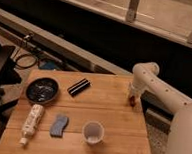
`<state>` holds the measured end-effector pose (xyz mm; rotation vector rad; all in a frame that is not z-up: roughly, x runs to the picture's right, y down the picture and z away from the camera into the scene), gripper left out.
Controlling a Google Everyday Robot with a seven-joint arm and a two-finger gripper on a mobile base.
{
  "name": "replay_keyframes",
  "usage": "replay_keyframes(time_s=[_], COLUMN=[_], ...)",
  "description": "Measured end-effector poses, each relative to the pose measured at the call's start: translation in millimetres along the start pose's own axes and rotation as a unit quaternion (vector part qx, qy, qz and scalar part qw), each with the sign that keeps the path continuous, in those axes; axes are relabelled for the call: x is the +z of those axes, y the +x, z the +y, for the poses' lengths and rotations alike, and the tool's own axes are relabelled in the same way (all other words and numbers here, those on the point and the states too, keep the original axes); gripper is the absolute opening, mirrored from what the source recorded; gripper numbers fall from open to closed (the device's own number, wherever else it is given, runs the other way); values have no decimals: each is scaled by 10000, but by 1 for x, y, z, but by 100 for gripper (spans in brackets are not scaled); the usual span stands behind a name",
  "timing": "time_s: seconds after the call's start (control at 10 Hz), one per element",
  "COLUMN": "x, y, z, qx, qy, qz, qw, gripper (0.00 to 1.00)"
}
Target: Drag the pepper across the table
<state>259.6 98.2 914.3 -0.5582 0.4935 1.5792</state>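
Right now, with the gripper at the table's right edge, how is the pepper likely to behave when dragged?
The pepper looks small and slim, so it is probably light and slides easily on the table. Its glossy skin suggests it could slip out from the gripper, which sits right at it. Its rounded shape may let it roll, and the table's right edge is near.

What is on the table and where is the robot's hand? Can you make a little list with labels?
table: light wooden top
gripper: at the right edge, pointing down
pepper: small red thing right at the gripper's tip
cup: front middle, upright
black block: back middle, white stripe
dark pan: left side
bottle: lying front left
blue sponge: beside the bottle
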Motion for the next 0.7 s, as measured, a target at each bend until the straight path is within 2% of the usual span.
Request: replay_keyframes(time_s=[0.4,0.7], x=[0,-3], y=[-2,-5], z=[22,13], qx=[-80,-129], qy=[1,23], qz=[18,13], qw=[10000,9999], gripper=[22,22])
